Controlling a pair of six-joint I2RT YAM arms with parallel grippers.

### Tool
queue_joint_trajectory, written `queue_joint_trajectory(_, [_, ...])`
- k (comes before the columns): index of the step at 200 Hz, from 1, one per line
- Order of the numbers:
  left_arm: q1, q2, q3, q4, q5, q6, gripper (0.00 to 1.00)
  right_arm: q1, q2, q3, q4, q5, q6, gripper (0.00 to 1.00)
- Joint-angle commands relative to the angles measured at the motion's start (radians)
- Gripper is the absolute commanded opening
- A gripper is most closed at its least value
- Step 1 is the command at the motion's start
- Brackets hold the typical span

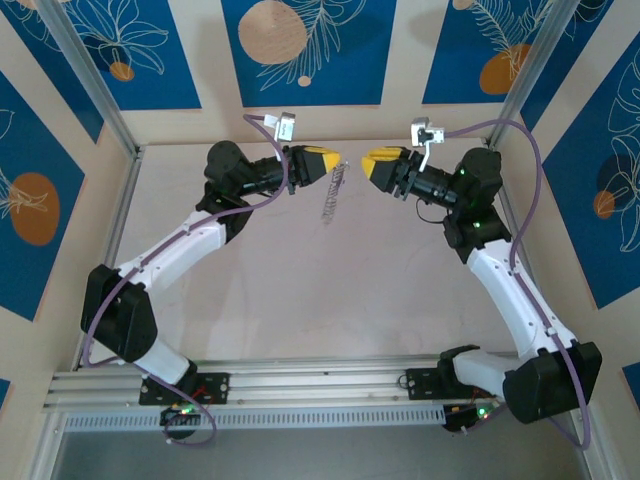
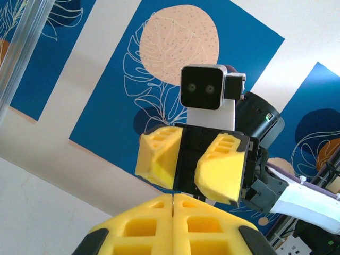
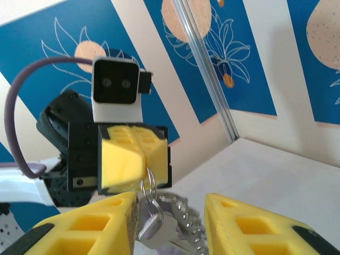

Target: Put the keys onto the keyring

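My left gripper is raised over the back middle of the table, its yellow fingers pressed together. Facing the right wrist camera, the left gripper pinches a thin silvery wire loop, the keyring. A springy, see-through coil and a small key with a lilac tint hang from that loop. From above, the keyring bunch dangles below the left fingertips. My right gripper faces the left one, a small gap apart. Its fingers stand open just short of the hanging bunch, touching nothing; right gripper.
Blue patterned wall panels close off the back and sides. Aluminium corner posts stand at the back corners. A mounting rail carrying both arm bases runs along the near edge. In the left wrist view the right gripper sits just beyond my shut left fingers.
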Motion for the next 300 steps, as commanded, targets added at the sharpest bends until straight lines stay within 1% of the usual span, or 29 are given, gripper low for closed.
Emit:
queue_joint_trajectory(1, [-0.007,0.006,-0.005,0.088,-0.021,-0.030,0.00,0.000,0.032,-0.015,0.151,0.016,0.111,0.39])
queue_joint_trajectory(26, [-0.007,0.005,-0.014,0.108,-0.038,-0.043,0.00,0.010,0.077,-0.010,0.223,-0.008,0.165,0.39])
queue_joint_trajectory(56, [-0.008,0.002,-0.023,0.121,-0.052,-0.052,0.00,0.035,0.111,-0.013,0.271,-0.006,0.188,0.40])
queue_joint_trajectory(120, [-0.008,0.002,-0.026,0.137,-0.067,-0.062,0.00,0.077,0.155,-0.018,0.330,-0.005,0.214,0.39])
queue_joint_trajectory(155, [-0.008,0.004,-0.026,0.139,-0.071,-0.062,0.00,0.089,0.157,-0.026,0.336,-0.006,0.214,0.30])
queue_joint_trajectory(168, [-0.007,0.007,-0.026,0.145,-0.071,-0.067,0.00,0.094,0.161,-0.024,0.336,-0.013,0.216,0.29])
queue_joint_trajectory(223, [-0.007,0.012,-0.024,0.157,-0.071,-0.075,0.00,0.110,0.176,-0.018,0.330,-0.025,0.213,0.31])
queue_joint_trajectory(264, [-0.008,0.014,-0.022,0.159,-0.069,-0.075,0.00,0.100,0.169,-0.035,0.325,-0.001,0.210,0.43])
queue_joint_trajectory(300, [-0.007,0.012,-0.024,0.159,-0.068,-0.074,0.00,0.075,0.156,-0.052,0.334,0.018,0.222,0.44])
